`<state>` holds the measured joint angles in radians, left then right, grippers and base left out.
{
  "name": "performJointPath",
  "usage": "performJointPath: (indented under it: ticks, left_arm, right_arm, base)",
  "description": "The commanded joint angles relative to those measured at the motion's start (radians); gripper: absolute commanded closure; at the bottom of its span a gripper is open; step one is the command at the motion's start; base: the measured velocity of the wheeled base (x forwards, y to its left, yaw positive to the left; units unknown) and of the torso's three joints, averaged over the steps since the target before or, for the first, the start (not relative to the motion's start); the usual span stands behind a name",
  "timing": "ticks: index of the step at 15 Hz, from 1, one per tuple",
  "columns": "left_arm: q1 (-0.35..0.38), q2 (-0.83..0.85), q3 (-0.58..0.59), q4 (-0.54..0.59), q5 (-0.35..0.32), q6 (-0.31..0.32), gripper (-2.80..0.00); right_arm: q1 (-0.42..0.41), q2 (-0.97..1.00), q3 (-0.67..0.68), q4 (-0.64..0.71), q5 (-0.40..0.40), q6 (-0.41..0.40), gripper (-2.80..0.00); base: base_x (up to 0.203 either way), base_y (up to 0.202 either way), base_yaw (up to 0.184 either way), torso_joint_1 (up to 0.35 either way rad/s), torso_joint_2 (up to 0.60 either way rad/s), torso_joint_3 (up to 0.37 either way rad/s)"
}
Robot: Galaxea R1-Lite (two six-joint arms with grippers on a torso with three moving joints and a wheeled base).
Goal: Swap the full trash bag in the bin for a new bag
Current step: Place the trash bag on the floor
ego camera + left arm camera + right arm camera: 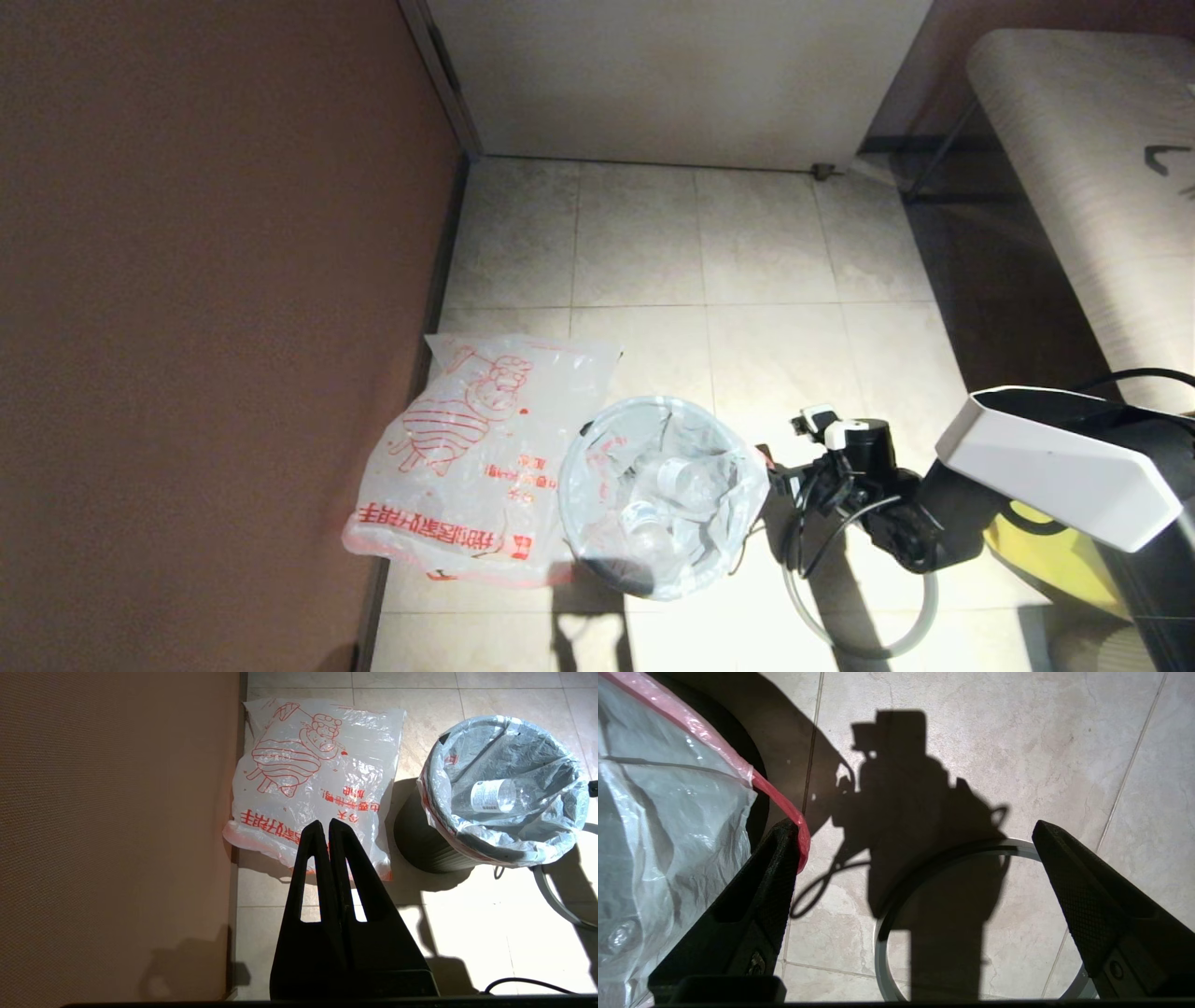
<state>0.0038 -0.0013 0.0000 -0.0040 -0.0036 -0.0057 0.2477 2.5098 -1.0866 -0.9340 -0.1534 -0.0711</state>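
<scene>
The small black bin [621,574] stands on the tiled floor, lined with the full trash bag [672,485], whose skin shows clear bottles. Its red-edged hem folds over the bin's rim [504,798]. The new bag [476,448] lies flat against the wall, left of the bin, red cartoon print up. My right gripper [782,481] hangs open just right of the bin. One finger [784,840] touches the full trash bag's [668,835] red hem. My left gripper [324,823] is shut and empty above the near edge of the new bag [313,774].
A thin grey hoop [812,627] lies on the floor right of the bin, under my right gripper [913,828]. A brown wall [187,327] runs along the left. A yellow bag [1055,560] and a pale bench [1102,187] sit on the right.
</scene>
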Motion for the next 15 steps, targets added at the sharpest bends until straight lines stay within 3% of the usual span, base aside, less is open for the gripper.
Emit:
performJointPath:
  ticks: [1,10,15]
  left_arm:
    - [0.001,0.000,0.000,-0.001,0.001,0.000,0.00]
    - [0.001,0.000,0.000,-0.001,0.001,0.000,0.00]
    - [0.001,0.000,0.000,-0.001,-0.001,0.000,0.00]
  right_arm:
    - [0.009,0.003,0.002,-0.005,0.002,0.003,-2.80]
    - [0.026,0.048,-0.039,-0.005,-0.008,0.000,-2.80]
    - [0.058,0.082,-0.067,-0.005,-0.068,0.001,-2.80]
  base:
    - [0.000,0.000,0.000,0.000,0.00,0.000]
    - [0.000,0.000,0.000,0.000,0.00,0.000]
    - [0.000,0.000,0.000,0.000,0.00,0.000]
